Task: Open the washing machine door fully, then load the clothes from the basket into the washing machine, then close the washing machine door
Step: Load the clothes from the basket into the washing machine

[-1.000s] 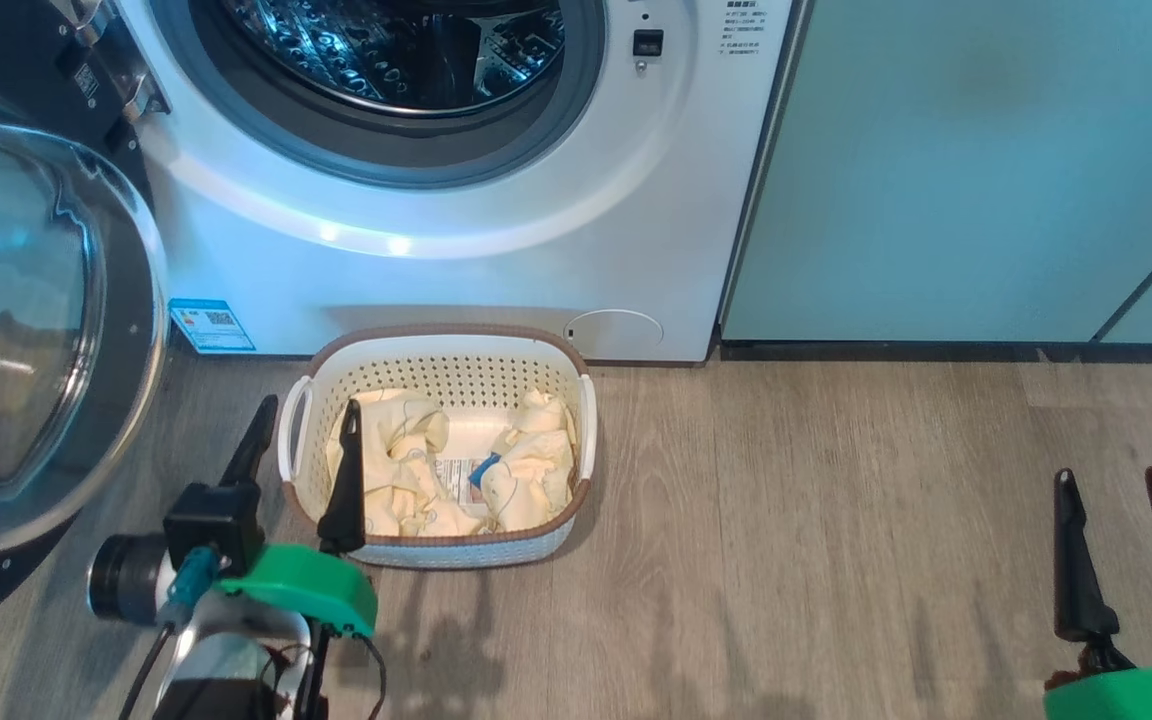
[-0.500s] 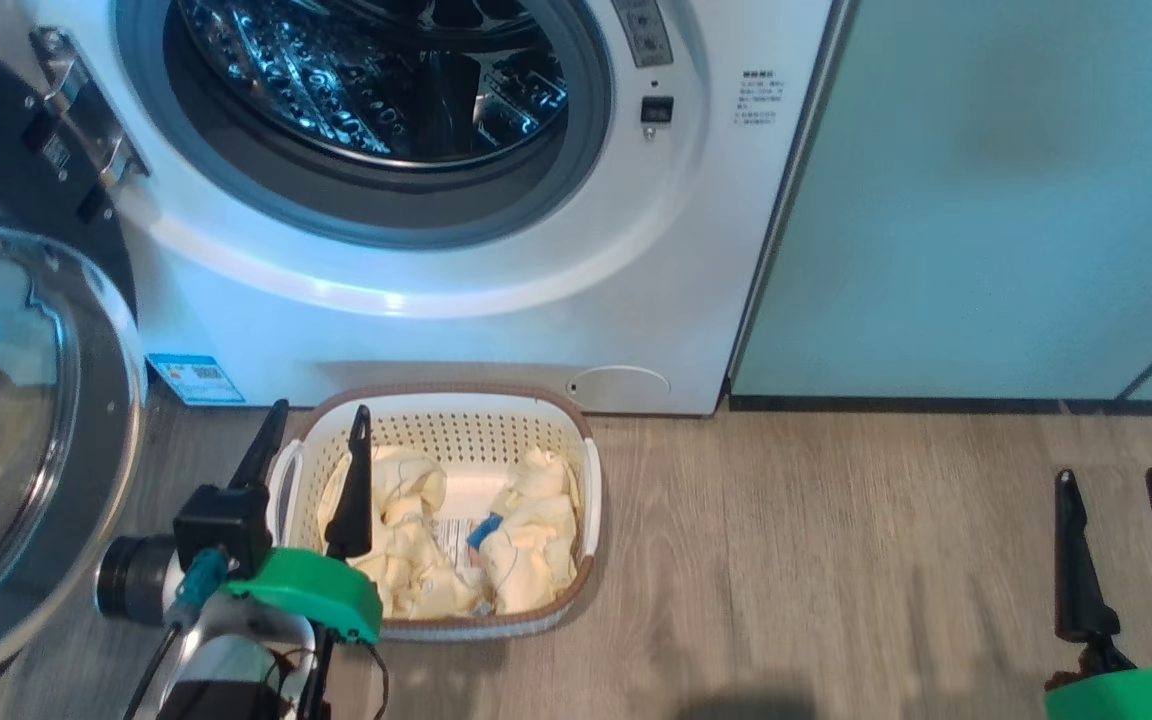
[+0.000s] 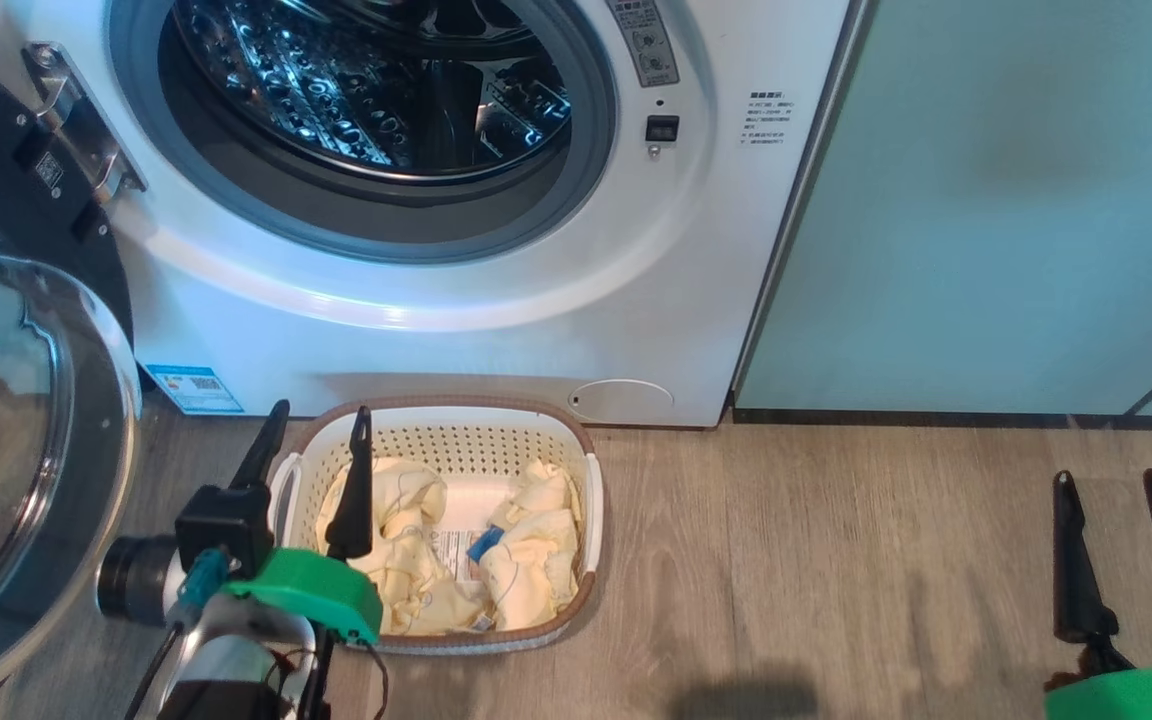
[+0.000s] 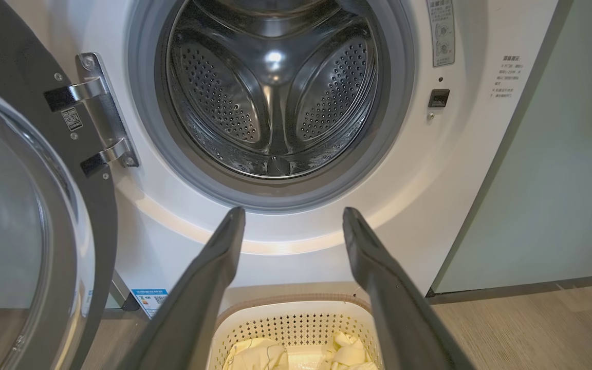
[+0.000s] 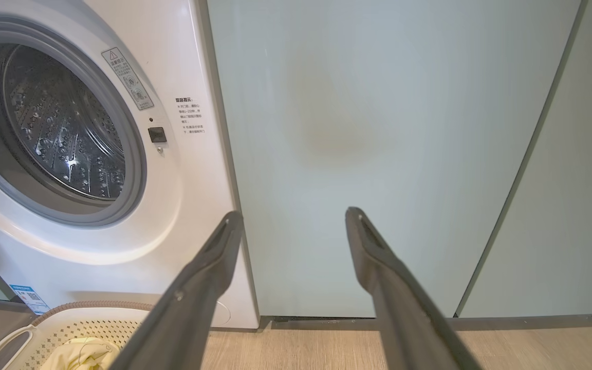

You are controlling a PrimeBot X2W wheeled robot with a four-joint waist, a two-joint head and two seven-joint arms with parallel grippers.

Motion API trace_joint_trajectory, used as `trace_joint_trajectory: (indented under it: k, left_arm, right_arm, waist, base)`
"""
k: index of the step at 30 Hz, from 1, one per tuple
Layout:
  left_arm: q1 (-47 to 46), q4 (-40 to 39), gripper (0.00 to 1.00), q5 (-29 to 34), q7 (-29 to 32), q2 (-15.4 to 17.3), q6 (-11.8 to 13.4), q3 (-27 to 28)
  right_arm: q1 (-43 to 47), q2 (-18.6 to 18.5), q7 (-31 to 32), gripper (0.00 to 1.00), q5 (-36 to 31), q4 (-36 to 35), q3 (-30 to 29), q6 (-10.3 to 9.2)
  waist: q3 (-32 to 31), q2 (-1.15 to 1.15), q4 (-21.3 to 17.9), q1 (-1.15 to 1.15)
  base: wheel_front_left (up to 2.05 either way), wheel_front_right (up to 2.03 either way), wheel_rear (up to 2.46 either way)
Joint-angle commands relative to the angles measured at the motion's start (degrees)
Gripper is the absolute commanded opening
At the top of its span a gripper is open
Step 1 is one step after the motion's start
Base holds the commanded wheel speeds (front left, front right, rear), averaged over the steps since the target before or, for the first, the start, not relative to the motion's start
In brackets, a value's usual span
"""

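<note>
Head view has tipped upward over the last second. That's the camera moving, not the scene: more of the drum [image 3: 366,90] shows now, and the basket [image 3: 456,408] sits lower in frame, still on the floor [image 3: 816,560] right in front of the washer [image 3: 496,330]. Nothing in it has stirred.

The left end effector [image 3: 322,408] keeps its place with fingers spread wide and nothing held. One tip is outside the basket's left handle and the other appears to be over the clothes [image 3: 536,560]. The right end effector [image 3: 1109,475] hangs well off to the right, also wide open and empty.

For the task, the door [image 3: 26,450] is swung wide on the left, so step one looks done. Loading hasn't started: every garment is in the basket and the drum is bare. I'd read the upward look as checking the drop target before the first pick.

The door has a glossy black rim and a domed clear glass centre, hung on a bright metal hinge [image 3: 76,120]. The drum is shiny perforated steel with raised ribs, ringed by a smooth grey gasket [image 3: 576,200]. The basket is cream plastic with holed walls and a brown rim. The clothes are soft, pale yellow and crumpled, with a small blue tag, so they're likely to drape and snag when lifted.
</note>
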Motion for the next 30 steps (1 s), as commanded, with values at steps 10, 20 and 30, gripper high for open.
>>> trace_joint_trajectory:
  k: [10, 20, 30]
  left_arm:
    - [-2.2, -1.6, 1.00, -0.9, 0.0, 1.3, 0.6, 1.1]
    - [-1.9, -1.2, 1.00, -1.6, 0.9, 1.5, 0.1, 0.1]
    - [-5.9, 8.7, 1.00, -4.4, 6.2, 1.2, -5.2, -4.1]
  right_arm:
    - [-2.0, -0.9, -0.5, 1.00, 0.4, -1.7, 0.9, 0.05]
    - [-1.8, -0.9, -0.5, 1.00, 0.5, -1.6, 1.3, 0.05]
    - [-2.8, -0.9, -0.5, 1.00, 0.7, -2.2, 1.7, 0.05]
  waist:
    - [0.2, 0.00, 0.6, 0.00]
    - [0.3, 0.00, 0.7, 0.00]
    - [3.5, 0.00, 0.0, 0.00]
  base:
    - [0.00, 0.00, 0.00]
    - [0.00, 0.00, 0.00]
    - [0.00, 0.00, 0.00]
